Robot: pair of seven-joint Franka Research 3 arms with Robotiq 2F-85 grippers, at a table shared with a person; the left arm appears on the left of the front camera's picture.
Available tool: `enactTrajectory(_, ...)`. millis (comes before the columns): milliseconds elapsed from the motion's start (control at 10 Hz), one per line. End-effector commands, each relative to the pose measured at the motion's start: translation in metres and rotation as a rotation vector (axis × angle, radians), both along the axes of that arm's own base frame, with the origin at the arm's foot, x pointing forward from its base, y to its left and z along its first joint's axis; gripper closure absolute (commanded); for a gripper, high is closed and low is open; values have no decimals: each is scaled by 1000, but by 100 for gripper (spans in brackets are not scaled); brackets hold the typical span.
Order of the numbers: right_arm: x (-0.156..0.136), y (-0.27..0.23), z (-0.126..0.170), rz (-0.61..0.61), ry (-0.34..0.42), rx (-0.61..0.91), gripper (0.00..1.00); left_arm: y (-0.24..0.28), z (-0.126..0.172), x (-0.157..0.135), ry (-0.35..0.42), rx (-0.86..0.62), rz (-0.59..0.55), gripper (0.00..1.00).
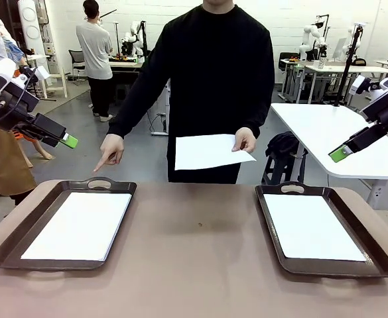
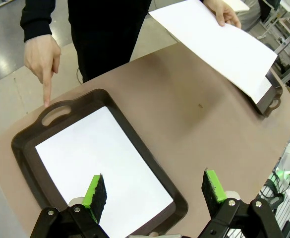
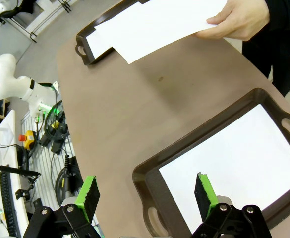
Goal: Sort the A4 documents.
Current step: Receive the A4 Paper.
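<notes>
Two dark brown trays lie on the table, each holding a white A4 sheet: the left tray (image 1: 11,248) with its sheet (image 1: 81,225), and the right tray (image 1: 379,262) with its sheet (image 1: 310,228). Across the table a person holds another sheet (image 1: 210,151) above the far edge in one hand (image 1: 245,140). The other hand (image 1: 111,154) points a finger down at the left tray's handle. My left gripper (image 1: 66,140) hangs open high over the left side, above its tray (image 2: 26,144). High on the right, my right gripper (image 1: 339,154) is open too, over the right tray (image 3: 145,178).
The brown tabletop (image 1: 194,232) lies bare between the trays. A white table (image 1: 326,129) stands behind on the right, with a dark bag on a stool beside it. Other people and workbenches are farther back.
</notes>
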State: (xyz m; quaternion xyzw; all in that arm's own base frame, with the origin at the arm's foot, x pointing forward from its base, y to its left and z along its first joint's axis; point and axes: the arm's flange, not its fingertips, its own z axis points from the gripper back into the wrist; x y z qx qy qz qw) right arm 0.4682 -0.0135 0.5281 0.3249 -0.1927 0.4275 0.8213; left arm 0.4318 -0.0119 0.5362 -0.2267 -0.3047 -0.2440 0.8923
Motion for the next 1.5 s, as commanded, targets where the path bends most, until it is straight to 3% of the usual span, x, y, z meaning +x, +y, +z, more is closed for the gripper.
enactTrajectory(0,1,1,0,-2,-3,-2,0,-13,-11,27,54,-160,39,0)
enactTrajectory(500,1,1,0,-2,-3,-2,0,-51,-75,113,425,-530,206,0)
enactTrajectory(1000,1,1,0,-2,-3,-2,0,-101,-128,179,616,-668,174,0)
enactTrajectory(1200,1,1,0,-2,-3,-2,0,-127,-146,191,715,-797,142,0)
enactTrajectory(1400,1,1,0,-2,-3,-2,0,-139,-149,194,738,-815,145,0)
